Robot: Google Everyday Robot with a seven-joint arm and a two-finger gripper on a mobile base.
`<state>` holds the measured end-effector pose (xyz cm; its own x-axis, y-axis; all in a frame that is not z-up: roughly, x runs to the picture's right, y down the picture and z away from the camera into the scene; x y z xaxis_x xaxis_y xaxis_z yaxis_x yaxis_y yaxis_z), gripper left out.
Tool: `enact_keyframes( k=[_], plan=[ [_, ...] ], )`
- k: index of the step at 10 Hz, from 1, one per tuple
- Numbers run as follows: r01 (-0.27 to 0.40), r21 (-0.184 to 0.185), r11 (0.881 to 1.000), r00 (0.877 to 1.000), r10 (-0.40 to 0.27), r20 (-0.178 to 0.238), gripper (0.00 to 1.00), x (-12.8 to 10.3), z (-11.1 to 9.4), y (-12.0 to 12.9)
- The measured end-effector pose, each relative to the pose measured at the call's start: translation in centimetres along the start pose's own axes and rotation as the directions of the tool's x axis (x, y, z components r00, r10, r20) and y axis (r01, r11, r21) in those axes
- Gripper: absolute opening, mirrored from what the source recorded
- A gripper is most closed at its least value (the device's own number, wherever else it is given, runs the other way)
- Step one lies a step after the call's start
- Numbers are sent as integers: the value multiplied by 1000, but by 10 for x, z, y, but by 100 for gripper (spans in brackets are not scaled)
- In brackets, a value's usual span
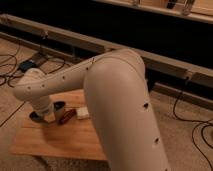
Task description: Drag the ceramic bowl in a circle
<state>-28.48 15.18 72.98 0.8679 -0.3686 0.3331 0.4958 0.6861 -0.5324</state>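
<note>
My white arm sweeps in from the right and reaches over the wooden table; dark parts of my hand show on either side of the wrist. My gripper (48, 117) points down at the table, shut and well above it.
A small reddish-brown object (67, 116) lies just right of my gripper, and a small white block (82, 112) lies right of that. Cables (10, 62) and a blue box (27, 65) lie on the floor at the left. A pale rail runs behind.
</note>
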Motion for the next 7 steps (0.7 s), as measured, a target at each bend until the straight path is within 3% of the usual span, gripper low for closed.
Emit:
enact_keyframes(
  k=[2,7],
  plan=[
    [28,8,1000,1000,-28,9,0,-13,1,-9],
    [29,24,999,999,-29,12,0,-17,4,-44]
  ],
)
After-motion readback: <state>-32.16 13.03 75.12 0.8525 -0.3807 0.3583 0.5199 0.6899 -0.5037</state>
